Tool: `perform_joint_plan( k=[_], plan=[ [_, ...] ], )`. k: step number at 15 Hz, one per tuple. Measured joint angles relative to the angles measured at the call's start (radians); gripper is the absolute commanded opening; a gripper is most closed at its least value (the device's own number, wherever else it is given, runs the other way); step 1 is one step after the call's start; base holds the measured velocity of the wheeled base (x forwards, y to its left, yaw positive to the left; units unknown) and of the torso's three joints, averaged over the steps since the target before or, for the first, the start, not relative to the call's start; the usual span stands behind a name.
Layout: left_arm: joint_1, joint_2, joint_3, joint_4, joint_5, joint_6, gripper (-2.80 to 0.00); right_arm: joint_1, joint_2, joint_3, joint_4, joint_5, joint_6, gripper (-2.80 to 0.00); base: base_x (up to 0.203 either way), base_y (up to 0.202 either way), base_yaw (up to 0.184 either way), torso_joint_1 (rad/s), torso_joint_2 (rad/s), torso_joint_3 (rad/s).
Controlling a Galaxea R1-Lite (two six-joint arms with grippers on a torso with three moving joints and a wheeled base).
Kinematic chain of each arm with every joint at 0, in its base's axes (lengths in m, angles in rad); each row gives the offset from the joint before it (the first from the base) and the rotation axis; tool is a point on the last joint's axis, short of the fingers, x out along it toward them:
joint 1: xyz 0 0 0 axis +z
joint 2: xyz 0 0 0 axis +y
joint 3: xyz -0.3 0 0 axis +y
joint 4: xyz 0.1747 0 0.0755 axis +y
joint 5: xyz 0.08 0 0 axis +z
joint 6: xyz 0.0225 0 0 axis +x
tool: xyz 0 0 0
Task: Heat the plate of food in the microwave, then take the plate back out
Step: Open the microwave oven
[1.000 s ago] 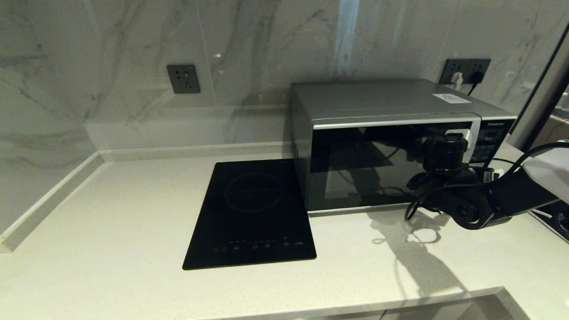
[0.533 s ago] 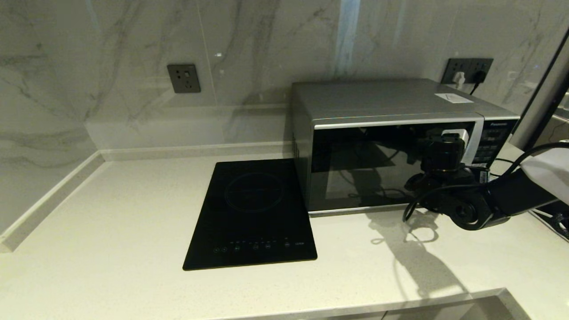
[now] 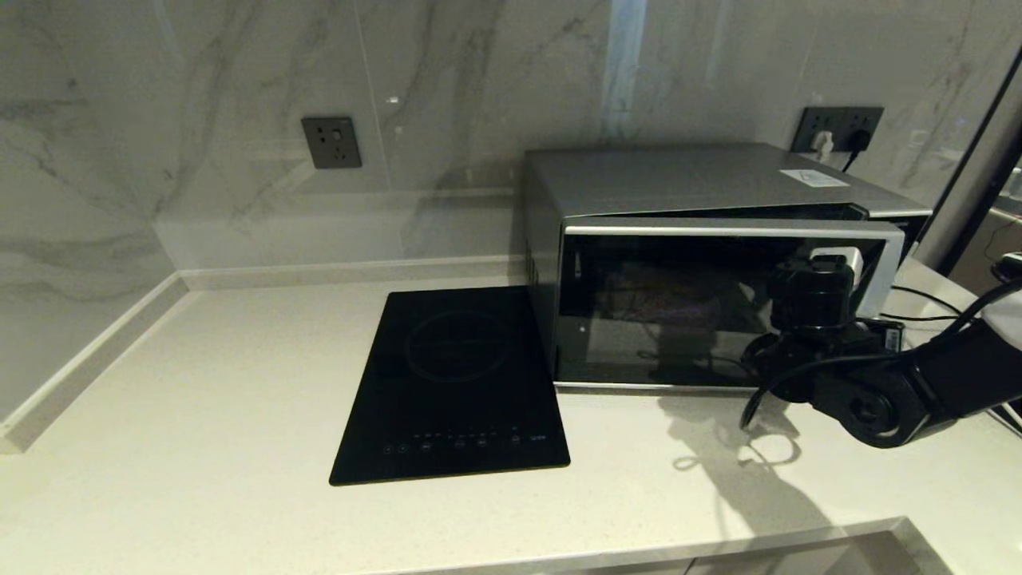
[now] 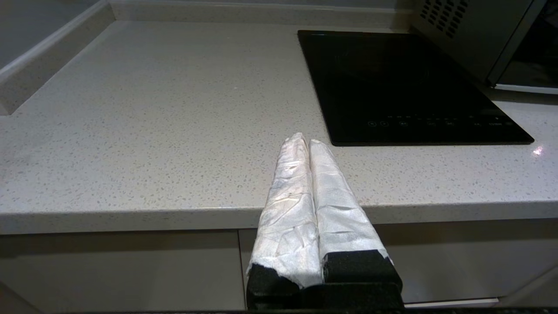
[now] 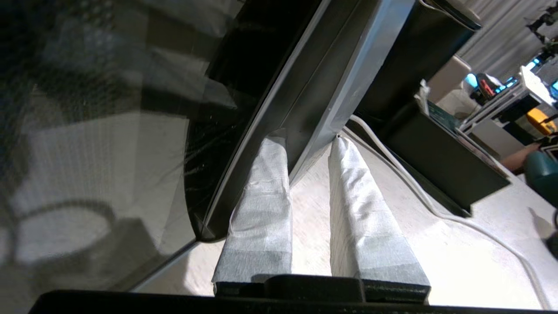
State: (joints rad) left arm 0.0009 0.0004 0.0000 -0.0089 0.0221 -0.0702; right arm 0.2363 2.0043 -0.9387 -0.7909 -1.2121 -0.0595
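Observation:
The silver-grey microwave (image 3: 679, 180) stands at the back right of the counter, its dark glass door (image 3: 663, 319) swung a little way out at the right side. My right gripper (image 3: 834, 259) is shut on the door's free edge (image 5: 331, 87), one white-wrapped finger (image 5: 266, 192) on the glass side and the other behind the edge. The plate of food is dimly visible through the dark glass. My left gripper (image 4: 304, 140) hangs parked before the counter's front edge, shut with nothing in it.
A flat black hob (image 3: 455, 383) lies on the counter just left of the microwave. Grey sockets (image 3: 330, 142) sit on the marble wall. A white cable (image 5: 436, 209) and a black box (image 5: 436, 161) lie right of the microwave.
The right gripper has closed on the door's edge and drawn back towards me. The door, flush with the front a second ago, now stands ajar on its right side.

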Motion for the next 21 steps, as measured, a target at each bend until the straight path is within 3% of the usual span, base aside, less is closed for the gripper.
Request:
perform_joint_plan(
  k=[4,16,21],
  plan=[
    [0.0,0.0,0.0,0.0,0.0,0.0,-2.8,0.044,-0.069,0.088,0.005,0.006,0.022,-2.8,0.0,0.0,0.0,0.0,0.0,0.0],
    [0.001,0.0,0.0,0.0,0.0,0.0,-2.8,0.084,-0.204,0.145,0.01,0.008,0.019,-2.8,0.0,0.0,0.0,0.0,0.0,0.0],
    [0.0,0.0,0.0,0.0,0.0,0.0,-2.8,0.12,-0.318,0.102,0.01,0.027,-0.057,-2.8,0.0,0.0,0.0,0.0,0.0,0.0]
  ],
)
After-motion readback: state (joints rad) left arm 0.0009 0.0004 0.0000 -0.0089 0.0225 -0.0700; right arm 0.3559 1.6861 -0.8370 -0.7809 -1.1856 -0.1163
